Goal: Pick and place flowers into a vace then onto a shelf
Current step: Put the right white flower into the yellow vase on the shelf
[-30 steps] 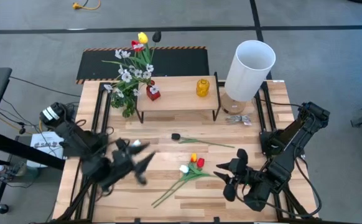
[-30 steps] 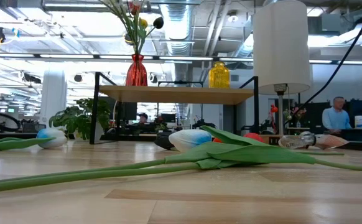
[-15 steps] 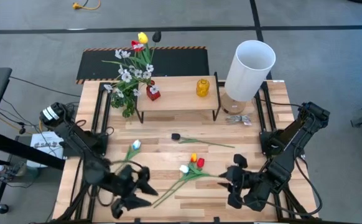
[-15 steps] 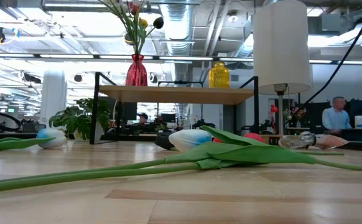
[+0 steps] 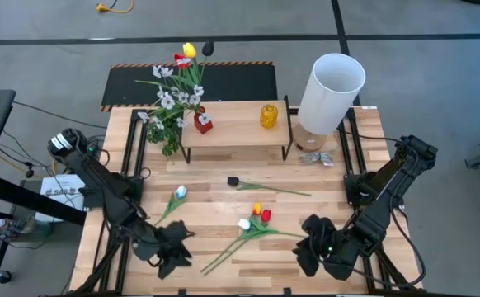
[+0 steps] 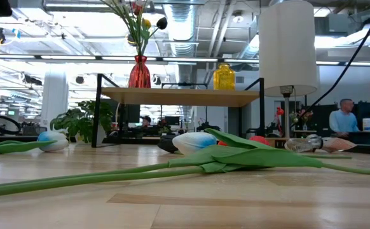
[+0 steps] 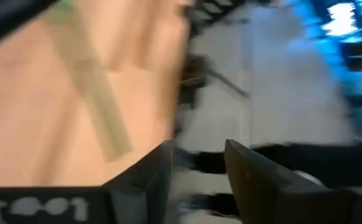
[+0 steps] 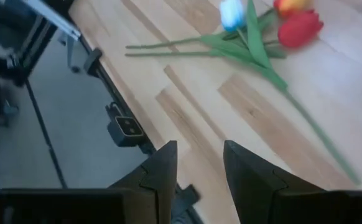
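Observation:
A red vase (image 5: 203,124) with several flowers (image 5: 178,82) stands on the light-wood shelf (image 5: 236,132) at the far side. Loose flowers lie flat on the table: a white tulip (image 5: 178,193), a black tulip (image 5: 233,181) with a long stem, and a bunch of white, orange and red tulips (image 5: 255,219), also in the right wrist view (image 8: 249,43). My left gripper (image 5: 170,252) is part open and empty near the table's front edge, left of the bunch's stem ends. My right gripper (image 5: 314,247) is part open and empty near the front edge, right of the bunch.
A yellow vase (image 5: 269,115) stands on the shelf beside the red one. A white lamp (image 5: 331,82) stands at the shelf's right end, with a small silvery object (image 5: 314,158) in front of it. A green leaf sprig (image 5: 170,136) is at the shelf's left end.
My left gripper has drawn back from the white tulip toward the table's near edge and its fingers have closed partway; the tulip lies uncovered where it was. My right gripper has pulled back a little toward the near right.

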Tool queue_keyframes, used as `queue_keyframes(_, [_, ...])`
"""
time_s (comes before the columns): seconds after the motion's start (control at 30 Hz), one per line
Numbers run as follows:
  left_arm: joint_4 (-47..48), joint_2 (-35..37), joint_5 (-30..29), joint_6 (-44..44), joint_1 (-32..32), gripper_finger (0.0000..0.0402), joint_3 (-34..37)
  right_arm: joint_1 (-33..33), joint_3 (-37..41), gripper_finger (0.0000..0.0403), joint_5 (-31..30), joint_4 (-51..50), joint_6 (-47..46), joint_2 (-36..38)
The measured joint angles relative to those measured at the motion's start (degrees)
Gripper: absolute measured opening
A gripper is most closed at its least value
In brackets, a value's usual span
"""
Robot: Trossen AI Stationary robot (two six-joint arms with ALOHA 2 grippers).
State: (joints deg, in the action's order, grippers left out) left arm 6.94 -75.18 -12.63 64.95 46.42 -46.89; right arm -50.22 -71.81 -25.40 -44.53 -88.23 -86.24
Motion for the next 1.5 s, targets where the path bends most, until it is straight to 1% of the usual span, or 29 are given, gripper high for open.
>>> queue_keyframes(0.1, [8.8,0.7,-8.6,1.0,1.2,0.0109,0.0,0.4,0.0,0.0123,-0.3,0.0,-1.9,0.0])
queue_keyframes(0.2, [14.4,0.6,-15.8,2.4,2.3,0.0093,0.0,1.5,0.0,0.0123,-1.8,-0.4,-1.8,0.0])
queue_keyframes(0.33, [18.1,0.5,-21.5,3.3,3.3,0.0079,0.0,3.3,0.0,0.0123,-3.9,-1.3,1.7,0.0])
queue_keyframes(0.43, [19.1,0.5,-23.9,2.8,3.3,0.0073,0.0,4.9,0.0,0.0123,-3.9,-2.0,4.3,0.0])
queue_keyframes(0.53, [19.3,0.5,-24.2,1.7,3.2,0.0071,0.0,6.6,0.0,0.0123,-2.6,-2.0,9.2,0.0])
queue_keyframes(0.7, [19.3,0.5,-24.1,1.2,2.7,0.0071,0.0,9.2,0.0,0.0123,0.4,-2.5,21.3,0.0])
queue_keyframes(0.93, [19.0,0.5,-22.2,3.9,2.7,0.0071,0.0,11.7,0.0,0.0123,4.4,-3.8,36.2,0.0])
queue_keyframes(1.07, [19.0,0.5,-22.4,6.9,2.7,0.0071,0.0,13.3,0.0,0.0123,6.3,-5.7,44.5,-0.3])
queue_keyframes(1.17, [19.0,0.5,-22.0,8.7,2.3,0.0071,0.0,14.5,0.0,0.0124,8.9,-5.9,48.9,-2.1])
queue_keyframes(1.23, [19.1,0.5,-22.0,8.6,2.3,0.0071,0.0,15.1,0.0,0.0129,12.2,-4.3,51.3,-4.1])
queue_keyframes(1.33, [18.9,0.5,-21.8,5.9,2.4,0.0071,0.0,15.7,0.0,0.0147,16.6,-1.7,54.7,-8.5])
queue_keyframes(1.4, [18.9,0.5,-21.4,3.4,2.4,0.0071,0.0,16.4,0.0,0.0163,17.3,-1.3,55.7,-11.3])
queue_keyframes(1.5, [19.2,0.5,-18.8,0.0,2.3,0.0071,0.0,17.9,0.0,0.0189,18.6,-1.1,55.4,-15.6])
